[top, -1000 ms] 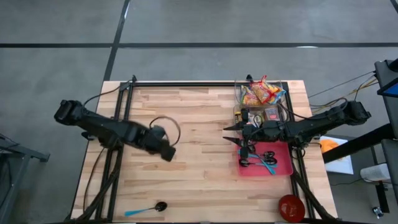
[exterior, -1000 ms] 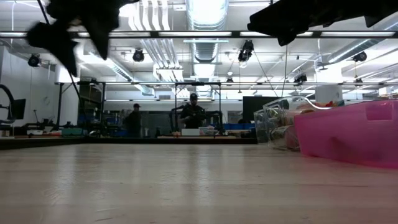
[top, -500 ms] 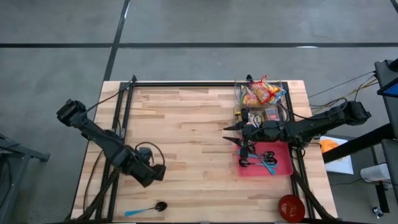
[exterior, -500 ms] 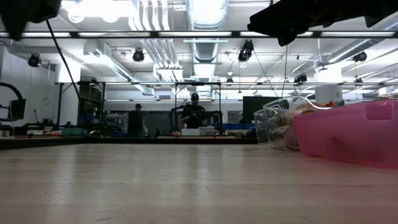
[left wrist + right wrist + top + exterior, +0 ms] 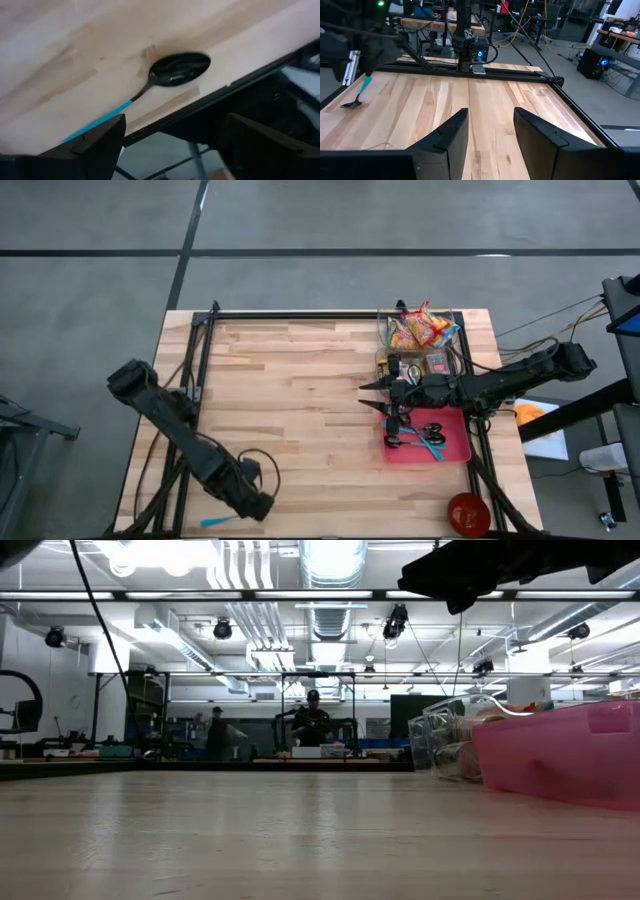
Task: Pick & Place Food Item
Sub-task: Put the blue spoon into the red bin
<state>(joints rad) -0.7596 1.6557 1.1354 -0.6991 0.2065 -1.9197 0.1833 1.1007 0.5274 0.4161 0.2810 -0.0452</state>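
Spoon (image 5: 170, 72) lies apparently just beyond left fingers (image 5: 95, 142).

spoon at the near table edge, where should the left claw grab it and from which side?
Probably the blue handle, not the black bowl. The spoon lies flat on the wood close to the table edge, so come straight down from above, fingers straddling the thin handle across its length. The left claw is open and nearly over it already.
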